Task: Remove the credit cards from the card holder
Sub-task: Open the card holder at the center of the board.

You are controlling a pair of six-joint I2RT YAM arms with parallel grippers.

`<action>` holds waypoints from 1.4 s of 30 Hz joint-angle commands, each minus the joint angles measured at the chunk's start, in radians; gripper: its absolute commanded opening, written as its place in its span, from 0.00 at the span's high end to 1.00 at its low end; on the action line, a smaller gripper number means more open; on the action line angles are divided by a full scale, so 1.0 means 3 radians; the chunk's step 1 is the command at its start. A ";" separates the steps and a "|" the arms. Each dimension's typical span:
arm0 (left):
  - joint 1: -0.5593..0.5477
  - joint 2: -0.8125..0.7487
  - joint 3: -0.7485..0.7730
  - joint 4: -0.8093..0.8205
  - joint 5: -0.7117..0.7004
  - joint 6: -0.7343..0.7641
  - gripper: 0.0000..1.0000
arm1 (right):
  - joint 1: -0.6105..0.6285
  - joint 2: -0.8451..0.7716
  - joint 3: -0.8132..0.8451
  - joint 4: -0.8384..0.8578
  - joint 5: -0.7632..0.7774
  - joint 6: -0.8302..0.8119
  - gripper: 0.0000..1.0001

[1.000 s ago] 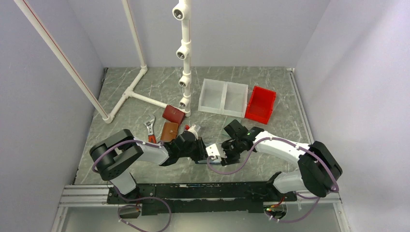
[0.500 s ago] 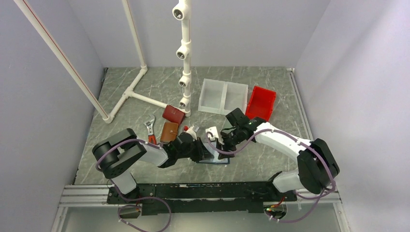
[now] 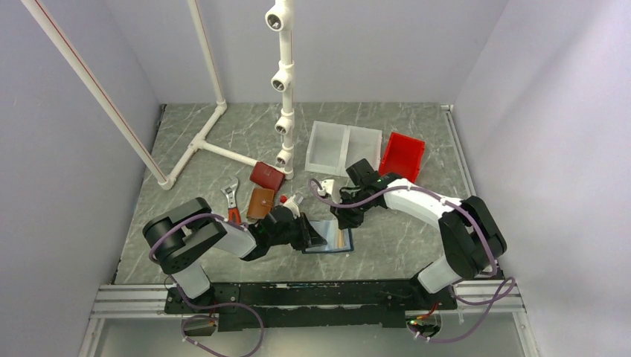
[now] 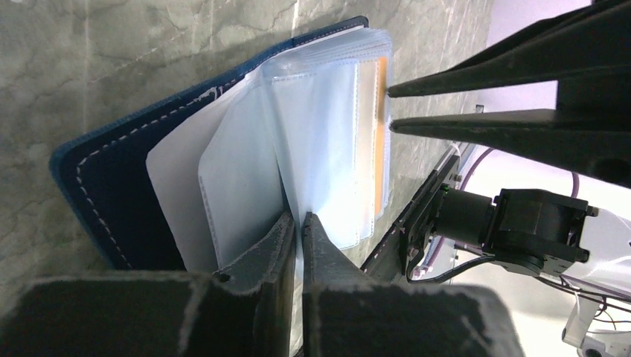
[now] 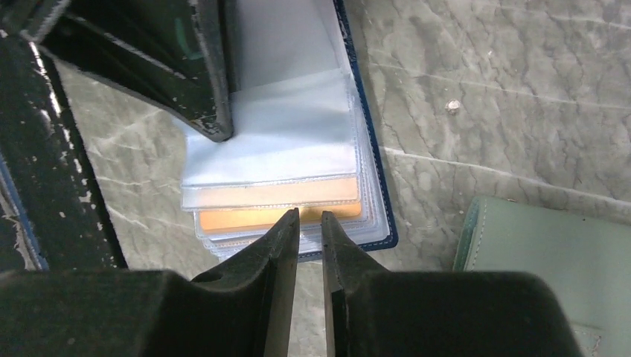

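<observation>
The card holder (image 3: 335, 240) lies open on the table, navy outside (image 4: 97, 186), with clear plastic sleeves fanned out. An orange-tan credit card (image 5: 253, 218) sits in a sleeve and also shows in the left wrist view (image 4: 381, 141). My left gripper (image 4: 299, 217) is shut on one clear sleeve of the holder and lies low at the holder's left side (image 3: 312, 236). My right gripper (image 5: 309, 214) is open by a narrow gap with nothing between its fingers; its tips hover at the orange card's outer edge (image 3: 344, 217). Black and pale cards are not visible.
A flat grey-green wallet (image 5: 551, 260) lies right beside the holder. A brown wallet (image 3: 260, 202), a dark red wallet (image 3: 266, 175) and a wrench (image 3: 232, 195) lie left of it. Clear bins (image 3: 344, 150), a red bin (image 3: 402, 160) and a white pipe frame (image 3: 285, 82) stand behind.
My right arm has drawn back and turned its wrist, so its fingers now point at the holder's far edge and the open sleeves show. The left gripper has stayed on the sleeve.
</observation>
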 commanded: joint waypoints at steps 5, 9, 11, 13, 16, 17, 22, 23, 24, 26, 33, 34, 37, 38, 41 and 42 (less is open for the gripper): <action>0.0008 0.0046 -0.0040 -0.0164 0.0044 0.0102 0.93 | 0.0150 0.0129 0.0151 0.0073 0.0461 0.0094 0.80; 0.0007 0.0061 -0.0044 -0.0135 0.0049 0.0097 0.93 | 0.0159 0.0112 0.0119 0.0113 0.0603 0.0072 0.77; 0.0007 0.0079 -0.0040 -0.0124 0.0064 0.0096 0.92 | 0.0177 0.0109 0.0095 0.0154 0.0680 0.0073 0.75; 0.0006 0.0099 -0.0032 -0.0100 0.0076 0.0097 0.91 | 0.0214 0.0124 0.0080 0.0195 0.0751 0.0077 0.73; 0.0007 0.0108 -0.0035 -0.0068 0.0095 0.0099 0.88 | 0.0285 0.0149 0.0065 0.0260 0.0860 0.0103 0.72; 0.0006 0.0108 -0.0033 -0.0063 0.0098 0.0094 0.87 | 0.0316 0.0153 0.0060 0.0281 0.0892 0.0113 0.72; 0.0007 0.0084 -0.0017 -0.0108 0.0104 0.0097 0.85 | 0.0418 0.0188 0.0057 0.0354 0.1024 0.0166 0.71; 0.0005 0.0083 -0.0010 -0.0119 0.0107 0.0097 0.83 | 0.0436 0.0196 0.0056 0.0368 0.1044 0.0174 0.70; 0.0004 0.0082 -0.0006 -0.0125 0.0108 0.0097 0.83 | 0.0451 0.0198 0.0049 0.0380 0.1058 0.0182 0.70; 0.0008 0.0091 0.0000 -0.0120 0.0115 0.0095 0.80 | 0.0490 0.0225 0.0047 0.0396 0.1075 0.0202 0.69; 0.0007 0.0147 -0.0065 0.0072 0.0115 0.0020 0.70 | 0.0627 0.0289 0.0053 0.0443 0.1111 0.0241 0.65; 0.0010 0.0153 -0.0078 0.0095 0.0109 0.0009 0.69 | 0.0637 0.0290 0.0055 0.0449 0.1116 0.0250 0.64; 0.0027 0.0158 -0.0105 0.0114 0.0103 -0.0023 0.69 | 0.0647 0.0301 0.0061 0.0447 0.1082 0.0270 0.63; 0.0037 0.0159 -0.0113 0.0117 0.0103 -0.0028 0.69 | 0.0650 0.0303 0.0065 0.0442 0.1061 0.0280 0.62; 0.0053 0.0159 -0.0144 0.0145 0.0089 -0.0081 0.69 | 0.0651 0.0310 0.0074 0.0438 0.1023 0.0300 0.59; 0.0061 0.0159 -0.0164 0.0161 0.0079 -0.0100 0.69 | 0.0651 0.0312 0.0077 0.0433 0.1007 0.0309 0.58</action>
